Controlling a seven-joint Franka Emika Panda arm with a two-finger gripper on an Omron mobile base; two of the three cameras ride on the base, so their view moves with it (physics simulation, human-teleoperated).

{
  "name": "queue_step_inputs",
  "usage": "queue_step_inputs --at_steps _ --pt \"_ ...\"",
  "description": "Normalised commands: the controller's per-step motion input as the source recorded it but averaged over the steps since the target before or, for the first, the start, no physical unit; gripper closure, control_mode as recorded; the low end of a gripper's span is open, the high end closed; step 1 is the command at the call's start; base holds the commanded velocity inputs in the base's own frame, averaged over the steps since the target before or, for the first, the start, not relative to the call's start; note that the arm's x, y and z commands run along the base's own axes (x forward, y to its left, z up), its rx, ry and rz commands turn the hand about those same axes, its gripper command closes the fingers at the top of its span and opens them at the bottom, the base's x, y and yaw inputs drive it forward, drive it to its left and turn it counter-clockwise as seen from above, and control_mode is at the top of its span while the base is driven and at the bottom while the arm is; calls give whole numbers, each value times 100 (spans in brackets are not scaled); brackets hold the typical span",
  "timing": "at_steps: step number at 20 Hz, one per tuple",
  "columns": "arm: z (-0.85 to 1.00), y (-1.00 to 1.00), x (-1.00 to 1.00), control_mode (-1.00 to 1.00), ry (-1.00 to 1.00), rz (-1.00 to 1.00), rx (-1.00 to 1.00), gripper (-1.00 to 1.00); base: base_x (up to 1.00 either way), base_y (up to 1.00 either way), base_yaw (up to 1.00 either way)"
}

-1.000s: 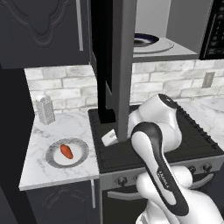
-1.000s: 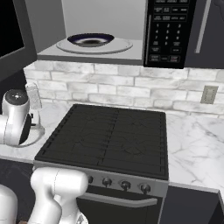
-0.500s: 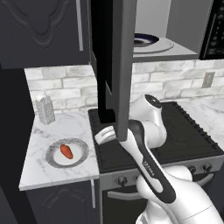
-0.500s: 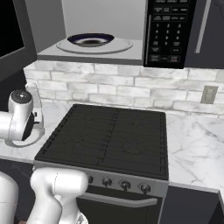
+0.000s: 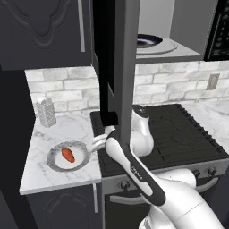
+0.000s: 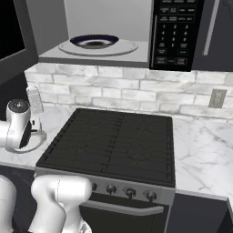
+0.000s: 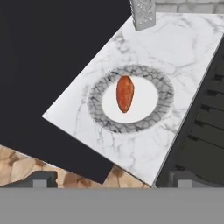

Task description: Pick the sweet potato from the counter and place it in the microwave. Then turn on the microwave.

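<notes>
You have the sweet potato (image 7: 125, 93) just above the middle of the hand view: a smooth orange-red lump, rounded at one end and tapering at the other, lying on the plain white centre of a round plate (image 7: 162, 105) whose broad rim carries a grey cobbled pattern. In the left base view it shows as a small red oval (image 5: 68, 154) at lower left, on the same plate (image 5: 54, 164).

The plate sits on the counter (image 7: 192, 48), a white slab with fine grey veining, cut square at its corner. A perforated metal box grater (image 7: 143, 14) stands upright at the top edge of the hand view, well apart from the plate. Along the right edge runs the black ridged stovetop (image 7: 202, 140), touching the counter's side.

Above the stove in the right base view, the microwave (image 6: 136, 57) stands open, pale inside, with a dark bowl (image 6: 94, 41) on its round plate; the white lettering on its black button panel (image 6: 174, 34) is too small for you to read. Small writing on the arm's dark link is also illegible.

The gripper (image 7: 109, 178) has its two dark fingertips (image 7: 40, 178) spread wide at the bottom corners of the hand view, holding nothing and touching nothing, with the potato plate between and beyond them.
</notes>
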Motion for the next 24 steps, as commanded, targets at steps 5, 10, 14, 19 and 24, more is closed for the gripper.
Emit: queue_step_inputs --at_steps 5,10,14,19,24 --pt "-17 32 25 -100 0 0 0 -100 0 0 0" --pt "-17 21 21 -100 0 0 -1 -100 0 0 0" --pt "-21 19 17 -100 0 0 -1 -100 0 0 0" --pt "-14 12 14 -100 0 0 -1 -100 0 0 0" --pt "-12 9 19 -100 0 -1 -2 -100 0 0 0"
